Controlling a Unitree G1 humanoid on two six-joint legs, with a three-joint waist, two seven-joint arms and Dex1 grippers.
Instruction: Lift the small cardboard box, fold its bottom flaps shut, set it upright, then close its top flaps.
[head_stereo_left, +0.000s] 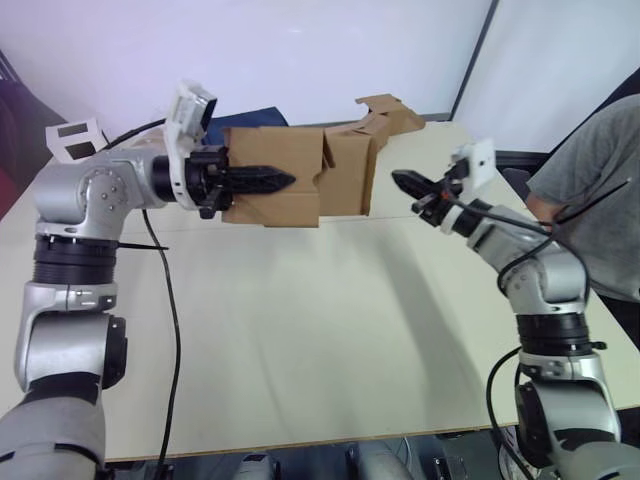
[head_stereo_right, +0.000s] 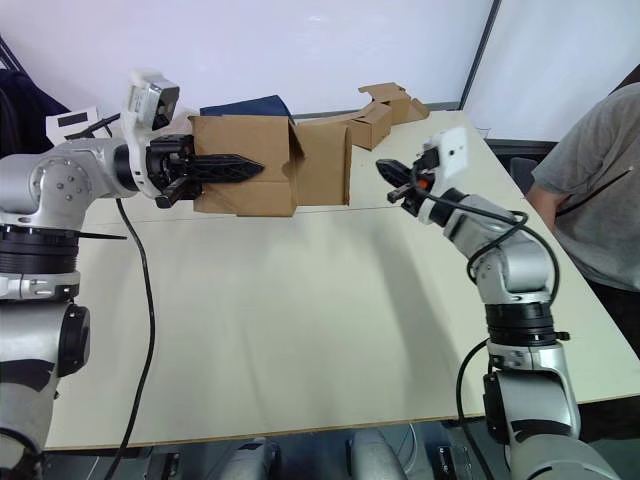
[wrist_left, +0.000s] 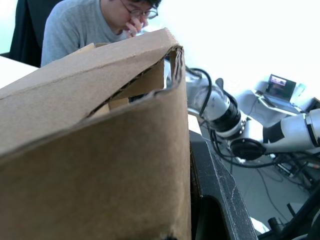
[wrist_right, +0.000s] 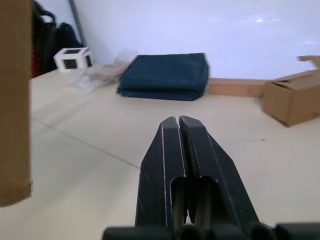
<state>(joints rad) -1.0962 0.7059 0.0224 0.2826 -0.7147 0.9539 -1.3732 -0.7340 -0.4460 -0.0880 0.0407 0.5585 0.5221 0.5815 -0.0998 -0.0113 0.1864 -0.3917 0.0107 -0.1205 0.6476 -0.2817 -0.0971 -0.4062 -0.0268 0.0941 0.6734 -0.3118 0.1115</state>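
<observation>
The small cardboard box (head_stereo_left: 290, 205) hangs in the air above the table's back half, lying on its side. My left gripper (head_stereo_left: 285, 181) is shut on the box's near wall (wrist_left: 90, 150), with one black finger (wrist_left: 215, 190) lying along the outside. Flaps (head_stereo_left: 350, 175) at the end facing my right arm stick out open; I cannot tell whether they are the bottom flaps or the top flaps. My right gripper (head_stereo_left: 398, 180) hovers just right of that open end, shut and empty, fingers (wrist_right: 170, 150) pressed together.
Other brown cardboard boxes stand at the table's back edge. A folded dark blue cloth (wrist_right: 167, 75) and a small white box (head_stereo_left: 72, 138) sit at the back left. A person (head_stereo_left: 590, 200) sits at the right. The pale table (head_stereo_left: 300, 350) stretches in front.
</observation>
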